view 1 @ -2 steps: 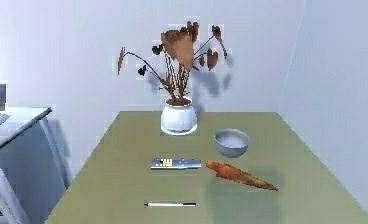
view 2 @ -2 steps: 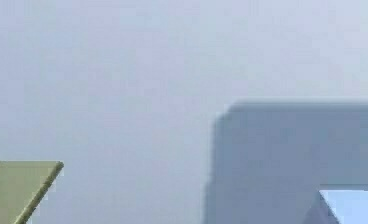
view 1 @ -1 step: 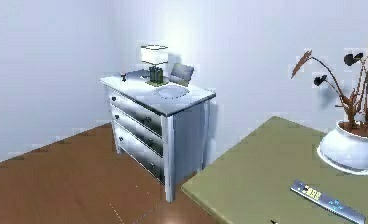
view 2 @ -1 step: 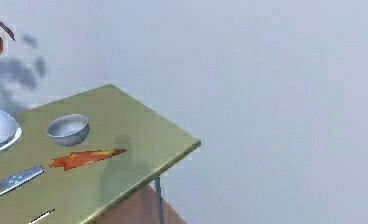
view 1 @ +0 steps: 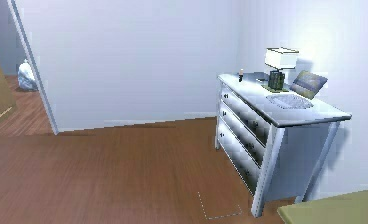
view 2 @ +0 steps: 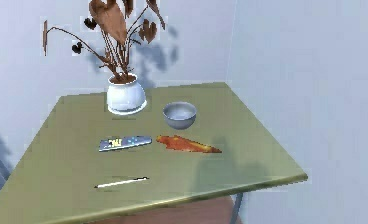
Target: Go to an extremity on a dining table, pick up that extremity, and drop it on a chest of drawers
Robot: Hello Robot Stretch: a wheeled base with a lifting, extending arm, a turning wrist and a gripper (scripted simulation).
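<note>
An olive-green table (view 2: 247, 150) stands against a pale wall in the arm side view. On it, right of the middle, lies a long orange-brown thing (view 2: 189, 145) with a tapered end; its shape is too small to name. In the forward view a pale blue-grey chest of drawers (view 1: 254, 135) with three drawers stands at the right against the wall. A corner of the olive table (view 1: 327, 210) shows at that view's bottom right, close to the chest.
On the table stand a white pot with a dried brown plant (view 2: 126, 96) and a grey bowl (view 2: 179, 114), with a flat blue-grey item (view 2: 125, 143) and a thin stick (view 2: 122, 182). The chest top carries a small lamp (view 1: 280, 65). Wooden floor spreads left toward a doorway (view 1: 7, 80).
</note>
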